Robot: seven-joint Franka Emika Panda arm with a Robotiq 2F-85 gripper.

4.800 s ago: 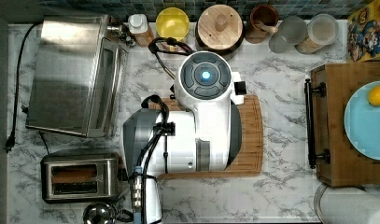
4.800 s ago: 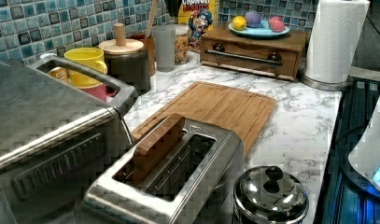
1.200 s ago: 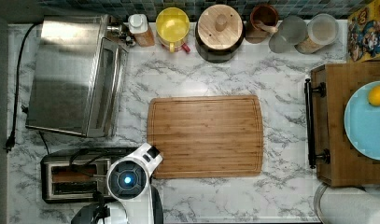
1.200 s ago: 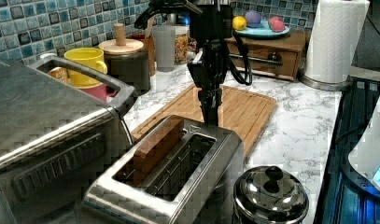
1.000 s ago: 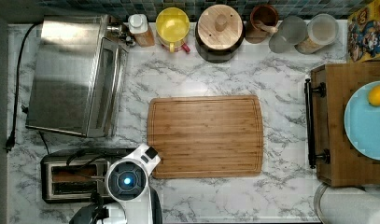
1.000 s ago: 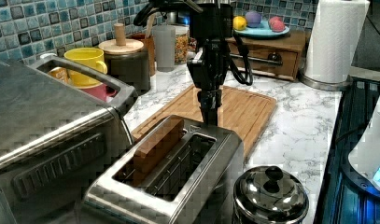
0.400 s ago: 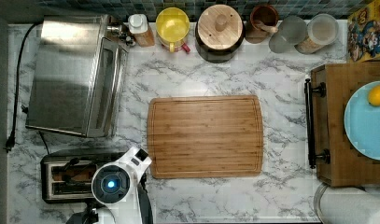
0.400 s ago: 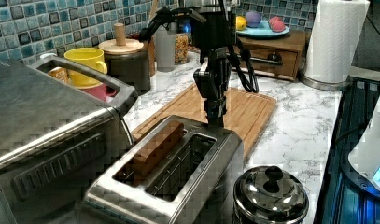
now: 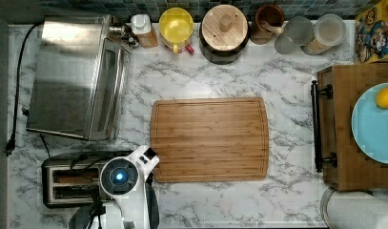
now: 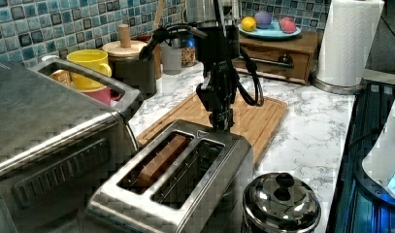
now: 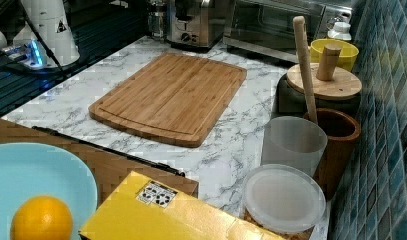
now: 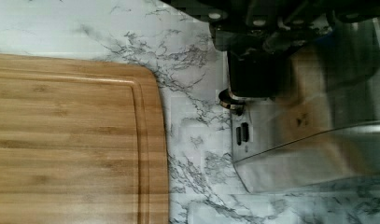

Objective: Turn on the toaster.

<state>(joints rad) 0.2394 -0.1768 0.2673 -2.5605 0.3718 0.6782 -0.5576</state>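
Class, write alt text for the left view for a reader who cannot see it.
A robot arm's hand hangs at the far end of a steel toaster holding a slice in one slot, with a bamboo cutting board behind and a toaster oven beside it.

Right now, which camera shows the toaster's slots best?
The left view: the toaster is close, both slots open to see, something brown in one. The top view has the arm covering its end. The right view shows just its far end.

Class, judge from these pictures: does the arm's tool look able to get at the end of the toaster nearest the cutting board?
Probably yes. In the left view the tool hangs right at that end of the toaster, and nothing stands between them; the cutting board lies flat beside it.
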